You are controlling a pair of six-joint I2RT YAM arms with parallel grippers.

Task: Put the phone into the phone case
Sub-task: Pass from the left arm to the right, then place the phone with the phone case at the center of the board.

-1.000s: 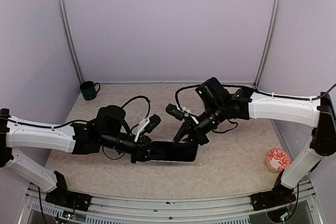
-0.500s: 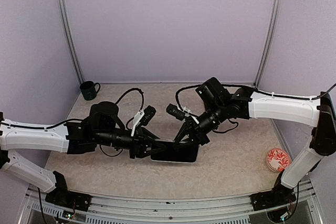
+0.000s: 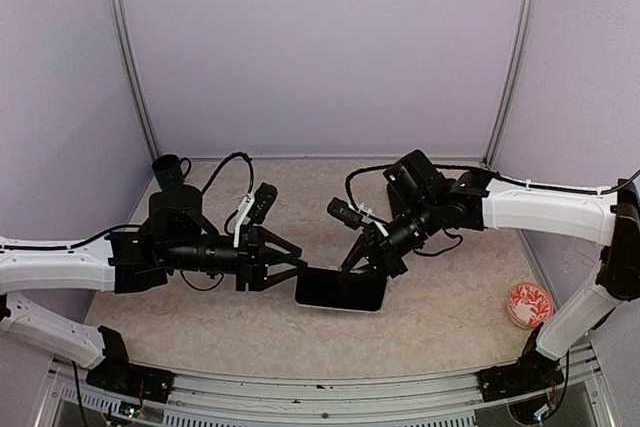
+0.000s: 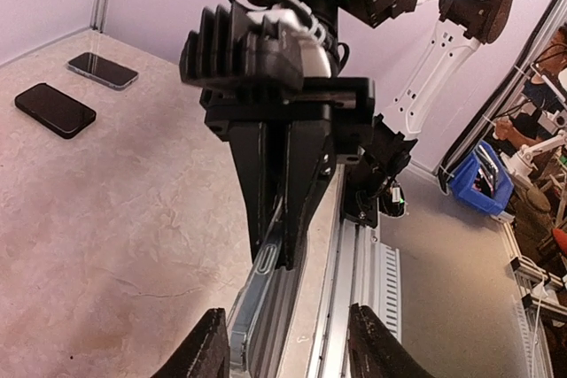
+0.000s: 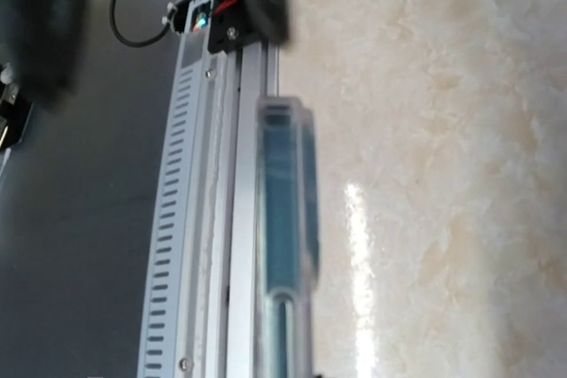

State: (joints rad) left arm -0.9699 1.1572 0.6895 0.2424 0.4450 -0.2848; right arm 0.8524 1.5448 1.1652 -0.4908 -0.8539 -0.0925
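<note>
The dark phone [image 3: 340, 290] hangs tilted well above the table centre, with a pale rim round it. Seen edge-on in the right wrist view, the phone [image 5: 285, 210] shows a teal side inside a clear phone case [image 5: 306, 174]. My right gripper [image 3: 366, 263] is shut on the phone's far right edge; in the left wrist view its black fingers [image 4: 306, 174] clamp the thin phone [image 4: 273, 236]. My left gripper [image 3: 292, 267] is open just left of the phone and does not touch it. Its fingertips [image 4: 205, 351] frame the bottom of the left wrist view.
A dark green mug [image 3: 170, 171] stands at the back left corner. A red patterned round dish [image 3: 529, 304] lies at the front right. Two other dark phones [image 4: 55, 110] [image 4: 102, 70] lie flat on the table in the left wrist view. The aluminium rail [image 3: 320, 387] runs along the near edge.
My left gripper has opened, let go of the phone's left end and drawn back to the left. The right gripper keeps the phone and has shifted slightly right.
</note>
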